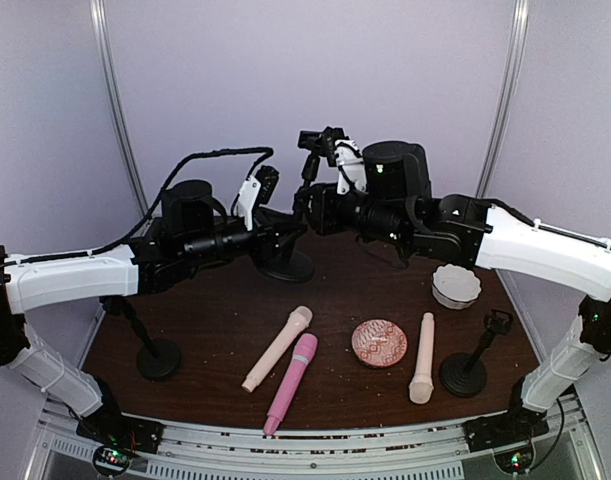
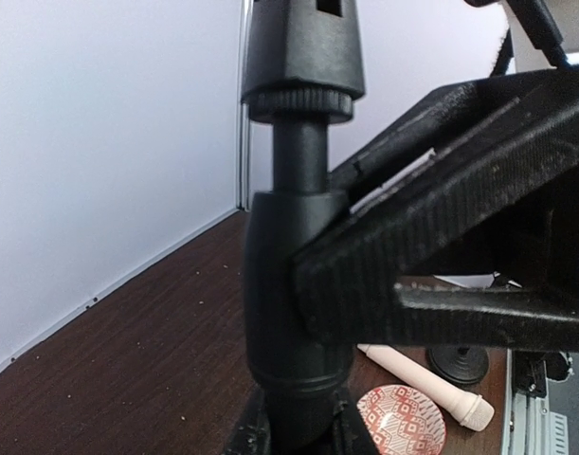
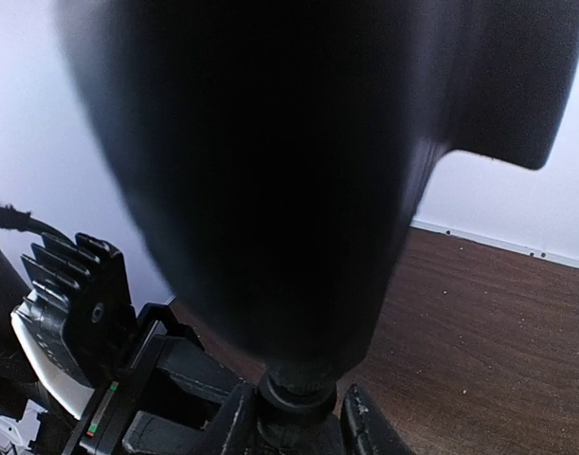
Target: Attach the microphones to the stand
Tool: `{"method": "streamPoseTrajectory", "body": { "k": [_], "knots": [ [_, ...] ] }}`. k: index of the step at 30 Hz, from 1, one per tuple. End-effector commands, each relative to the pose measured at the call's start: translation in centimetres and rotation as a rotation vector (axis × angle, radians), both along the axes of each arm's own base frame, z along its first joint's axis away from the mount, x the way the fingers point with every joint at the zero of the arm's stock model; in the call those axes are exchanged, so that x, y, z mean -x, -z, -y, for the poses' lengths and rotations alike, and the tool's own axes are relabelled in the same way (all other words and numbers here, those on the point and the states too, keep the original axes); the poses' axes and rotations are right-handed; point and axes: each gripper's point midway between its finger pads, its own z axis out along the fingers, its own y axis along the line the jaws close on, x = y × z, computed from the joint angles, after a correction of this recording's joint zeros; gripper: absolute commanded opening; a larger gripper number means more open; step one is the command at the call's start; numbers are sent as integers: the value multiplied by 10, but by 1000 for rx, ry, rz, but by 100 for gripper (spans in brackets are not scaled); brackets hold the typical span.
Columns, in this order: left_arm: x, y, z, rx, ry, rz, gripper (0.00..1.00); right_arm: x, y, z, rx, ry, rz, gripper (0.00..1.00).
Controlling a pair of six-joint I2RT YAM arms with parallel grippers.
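Observation:
The black middle stand [image 1: 285, 262] rises at the back of the table, its clip [image 1: 322, 143] on top. My left gripper [image 1: 288, 230] is shut on the stand's pole [image 2: 287, 284], with a finger on each side low in the left wrist view [image 2: 298, 434]. My right gripper [image 1: 308, 205] is closing on the stand's neck [image 3: 294, 398] just under the blurred black clip [image 3: 270, 171]. A cream microphone [image 1: 277, 348], a pink microphone [image 1: 290, 383] and a second cream microphone [image 1: 422, 357] lie on the table in front. The second cream one also shows in the left wrist view [image 2: 426, 379].
A second black stand [image 1: 155, 352] is at the front left and a third [image 1: 467, 368] at the front right. A round patterned pink dish [image 1: 379, 343] lies between the microphones, and a white scalloped dish [image 1: 455, 286] sits at the right. The table is dark wood [image 1: 215, 310].

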Motion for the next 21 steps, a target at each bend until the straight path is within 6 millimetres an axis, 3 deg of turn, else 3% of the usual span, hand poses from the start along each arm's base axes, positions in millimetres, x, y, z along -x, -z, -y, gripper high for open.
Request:
{"method": "streamPoseTrajectory", "body": {
  "k": [1, 10, 13, 14, 18, 21],
  "knots": [
    [15, -55, 0, 135, 67, 135, 0, -5, 5, -7, -14, -38, 1, 30],
    [17, -51, 5, 110, 98, 120, 0, -4, 8, -6, -4, -80, 11, 1],
    [12, -47, 8, 72, 85, 95, 29, -2, -2, 2, 35, -102, 73, 0],
    [11, -46, 9, 68, 83, 90, 35, -1, -7, 6, 30, -107, 92, 0],
    [12, -41, 14, 55, 114, 69, 42, 0, -24, 24, 1, -87, 141, 0],
    [12, -34, 19, 45, 127, 46, 48, 5, -33, 23, -17, -118, 157, 0]
  ]
}}
